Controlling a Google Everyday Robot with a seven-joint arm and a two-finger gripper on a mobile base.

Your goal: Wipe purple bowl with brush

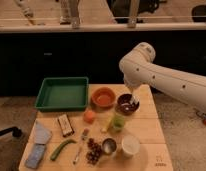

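The purple bowl point(126, 106) sits on the wooden table point(146, 131) at the back right, beside the orange bowl point(103, 96). My gripper point(131, 99) hangs from the white arm directly over the purple bowl, held well above it. A whitish tip, which looks like the brush head point(128, 106), shows inside the bowl under the gripper. The brush handle is hidden by the gripper.
A green tray point(62, 93) stands at the back left. In front lie an orange fruit point(89, 116), a green cup point(117, 121), a metal cup point(109, 146), a white cup point(130, 146), grapes point(93, 150), a fork point(80, 147), a green pepper point(61, 148) and a blue cloth point(38, 145).
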